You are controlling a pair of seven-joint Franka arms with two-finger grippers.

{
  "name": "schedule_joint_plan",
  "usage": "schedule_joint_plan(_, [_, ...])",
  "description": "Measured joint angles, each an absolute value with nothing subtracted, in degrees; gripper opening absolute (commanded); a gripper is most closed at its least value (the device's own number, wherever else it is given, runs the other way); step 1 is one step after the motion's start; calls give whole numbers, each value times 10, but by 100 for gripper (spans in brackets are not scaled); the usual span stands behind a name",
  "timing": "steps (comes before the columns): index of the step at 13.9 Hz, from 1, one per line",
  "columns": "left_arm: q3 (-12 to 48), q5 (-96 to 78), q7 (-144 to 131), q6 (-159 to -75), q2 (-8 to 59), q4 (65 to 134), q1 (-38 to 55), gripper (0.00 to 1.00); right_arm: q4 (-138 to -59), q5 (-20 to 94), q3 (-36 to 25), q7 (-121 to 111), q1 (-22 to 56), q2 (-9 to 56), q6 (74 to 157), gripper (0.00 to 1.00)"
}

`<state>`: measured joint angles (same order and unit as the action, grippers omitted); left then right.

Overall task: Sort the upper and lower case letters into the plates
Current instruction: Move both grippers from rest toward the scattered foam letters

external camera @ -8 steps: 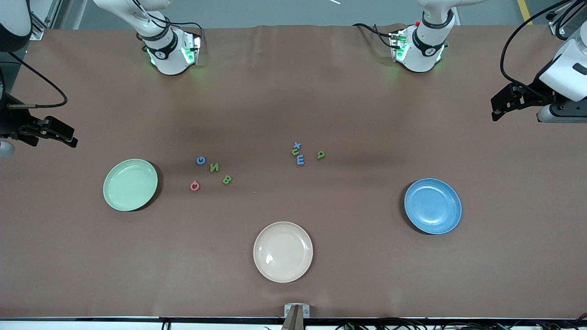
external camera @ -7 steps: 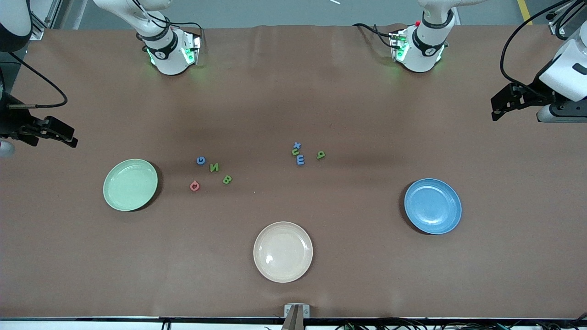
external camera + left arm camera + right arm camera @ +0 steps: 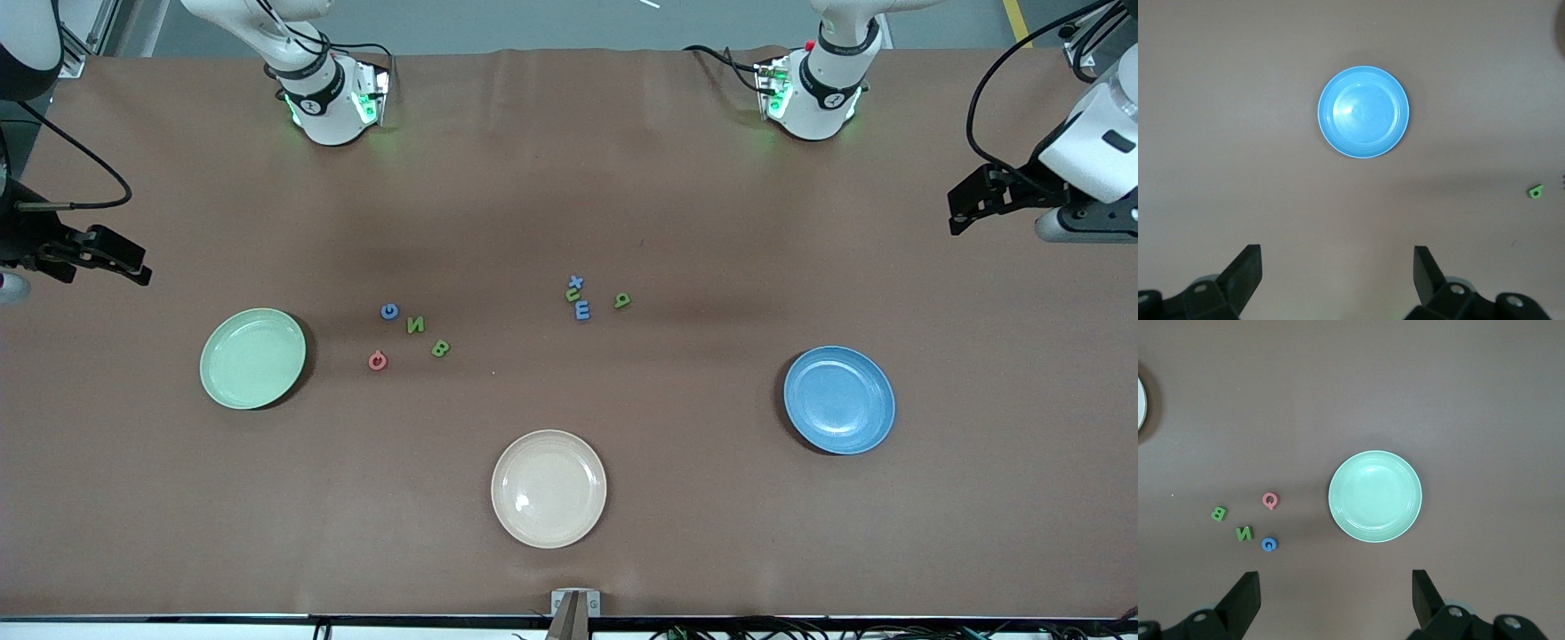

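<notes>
Both plates bare. Capitals G [image 3: 388,311], N [image 3: 415,324], B [image 3: 440,348], Q [image 3: 377,360] sat at 3 o'clock of mint plate [image 3: 252,358]. Lowercase cluster [image 3: 578,300] plus green piece [image 3: 622,300] sat at 10 o'clock of blue plate [image 3: 838,400].

Right gripper [image 3: 1331,597] hung spread above worktop [image 3: 569,178] edge. Left gripper [image 3: 1337,273] likewise spread.

Advice: take isolated Q first, pinch across narrow width, descend straight.

Eight letters [image 3: 578,298] lie, seemingly untouched, between two plates [image 3: 252,358].

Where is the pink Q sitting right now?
The pink Q lies on the table beside the mint green plate, toward the right arm's end, nearer the front camera than the blue G and green N.
</notes>
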<state>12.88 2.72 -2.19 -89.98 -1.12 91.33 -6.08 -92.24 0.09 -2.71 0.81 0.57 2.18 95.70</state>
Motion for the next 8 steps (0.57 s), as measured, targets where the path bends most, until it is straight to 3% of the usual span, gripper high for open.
schedule_joint_plan(4, [169,24,-107,-911,47,917,-35,100,-943,3,-24,105,47,57,985,100])
schedule_joint_plan(8, [197,24,-271,-1006,113,953,42,100,-1021,3,-21,197,108,114,1142,100])
